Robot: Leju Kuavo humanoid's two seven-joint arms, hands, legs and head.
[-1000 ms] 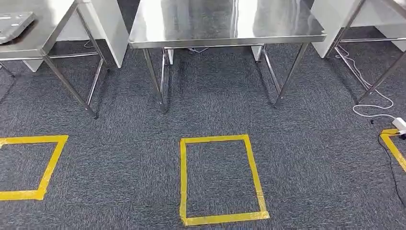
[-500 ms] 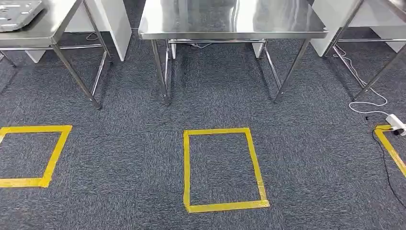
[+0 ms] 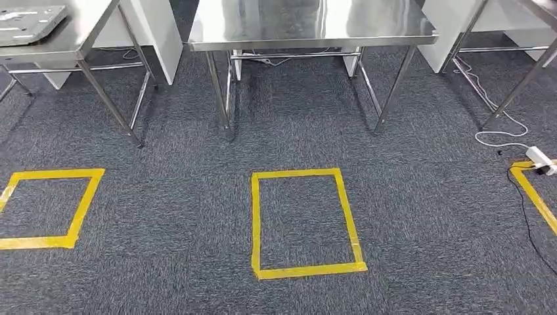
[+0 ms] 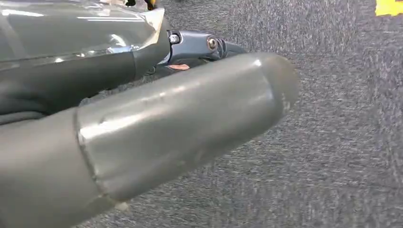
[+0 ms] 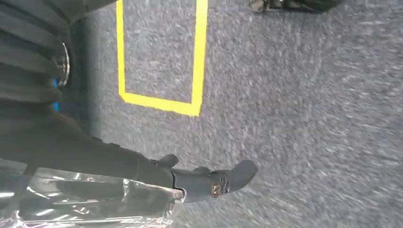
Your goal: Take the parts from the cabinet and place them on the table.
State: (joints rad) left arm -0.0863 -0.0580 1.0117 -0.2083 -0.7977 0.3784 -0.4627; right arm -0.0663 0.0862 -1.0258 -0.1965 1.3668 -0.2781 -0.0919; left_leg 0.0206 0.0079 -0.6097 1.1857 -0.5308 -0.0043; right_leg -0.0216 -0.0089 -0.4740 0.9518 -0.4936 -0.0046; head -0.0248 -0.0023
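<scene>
A wide stretch of grey carpet (image 3: 420, 223) is seen from the head view, open between the steel furniture and the nearest yellow tape rectangle (image 3: 305, 223). A stainless-steel surface (image 3: 309, 23) is set straight ahead beyond that rectangle, its near edge square to the view and its legs planted on the carpet. A second steel surface (image 3: 59, 42) is placed to the left, carrying a flat grey metal plate (image 3: 29, 23) near its front edge. More yellow tape (image 3: 49, 207) is laid at the left, and a white cable (image 3: 489, 111) is trailed to a power strip (image 3: 540, 159) at the right. In the left wrist view, the left hand (image 4: 157, 118) is hung over carpet, its thick grey thumb alongside the clear plastic wrap on the hand itself. In the right wrist view, the right hand (image 5: 142, 175) is open and partly wrapped in plastic, its fingers (image 5: 218, 183) stretched past the wrap's edge.
</scene>
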